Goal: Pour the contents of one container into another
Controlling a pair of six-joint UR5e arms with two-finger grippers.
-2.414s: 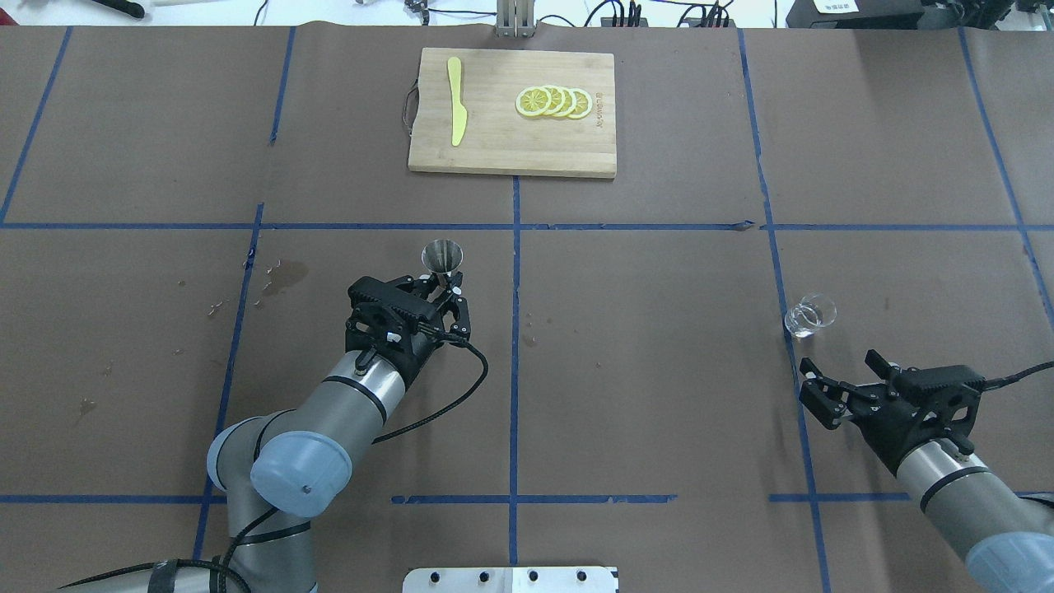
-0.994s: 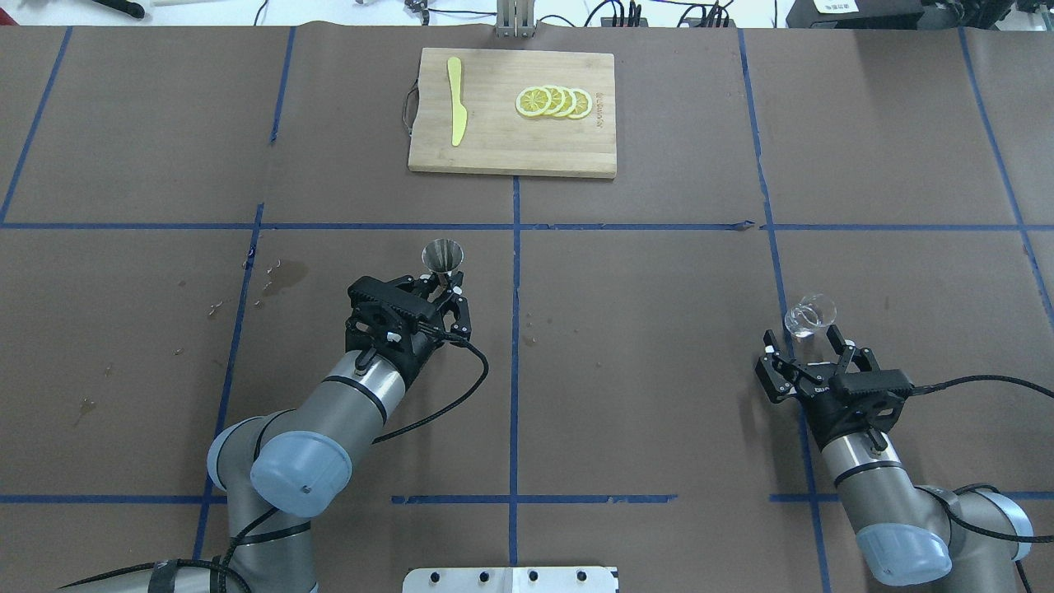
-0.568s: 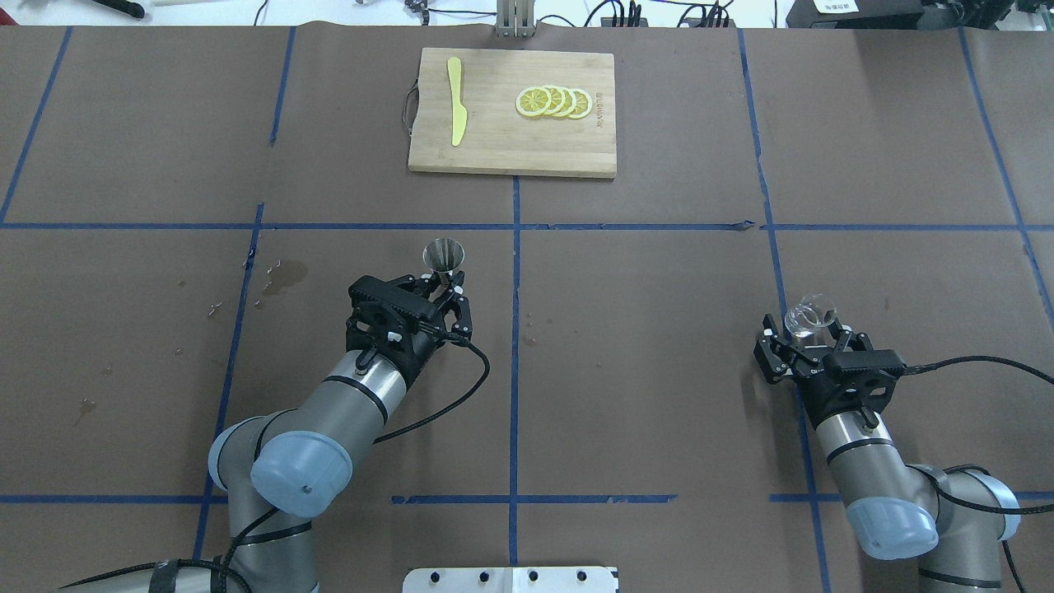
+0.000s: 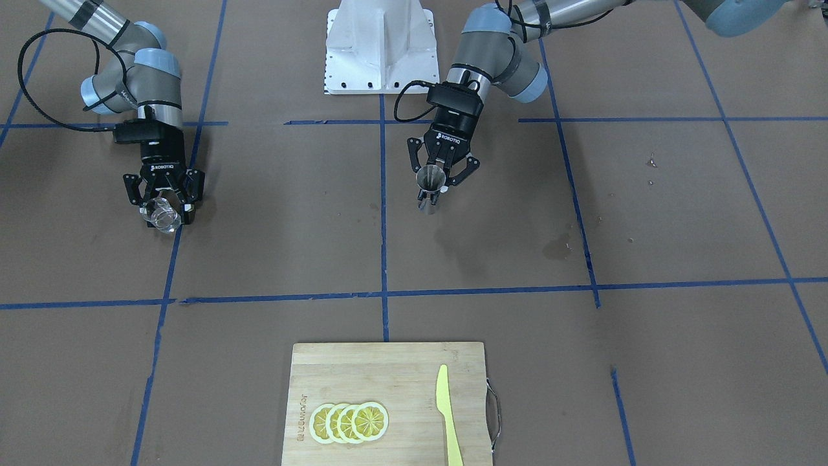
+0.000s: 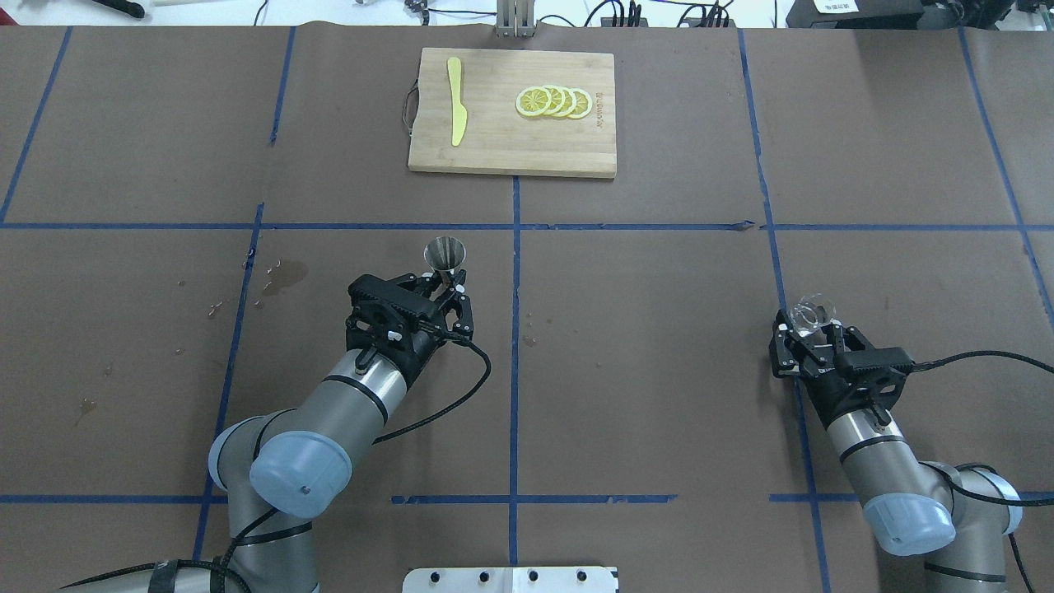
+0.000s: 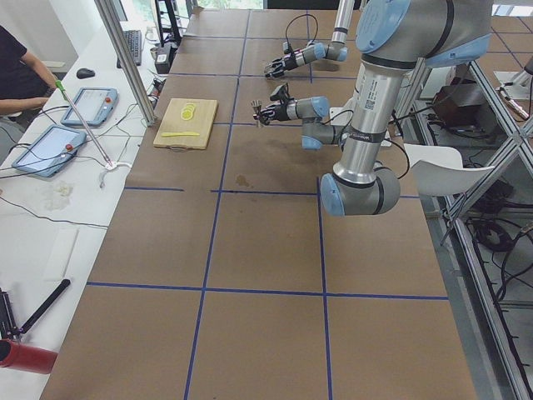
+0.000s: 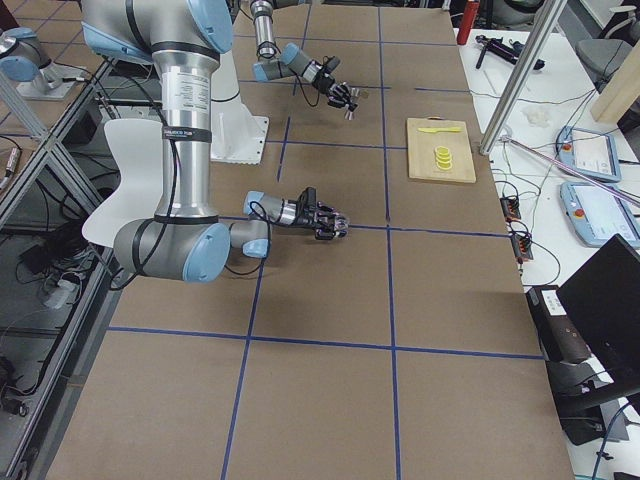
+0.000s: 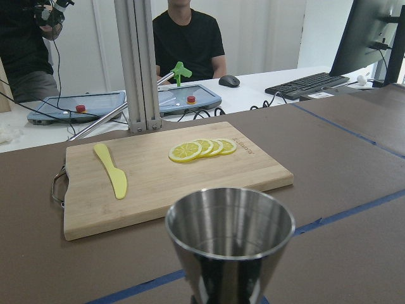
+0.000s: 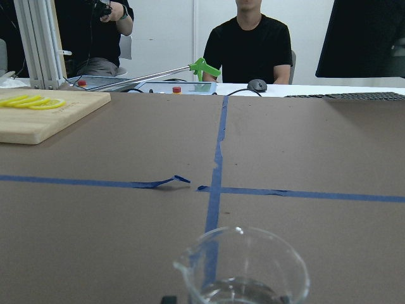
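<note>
Left gripper (image 4: 432,186): clamped on jigger (image 5: 445,255) at its waist; jigger upright, near mid-table (image 5: 642,371).
Right gripper (image 4: 165,210): still fairly wide, closing around glass (image 5: 811,313); glass well apart from jigger.
Risk: smooth glass may slip when tilted. Jigger mouth is small, so a fast pour likely spills.

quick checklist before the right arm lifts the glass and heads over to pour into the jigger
1. Right gripper straddles the glass tumbler: ok.
2. Its fingers pressing firmly on the glass: not yet, still closing.
3. Liquid in the tumbler: ok, some shows at the bottom in the right wrist view.
4. Left gripper shut on the jigger at its waist, jigger upright with its mouth up: ok.
5. Jigger empty: cannot tell.
6. Table between tumbler and jigger free of things, with the cutting board farther back: ok.
</note>
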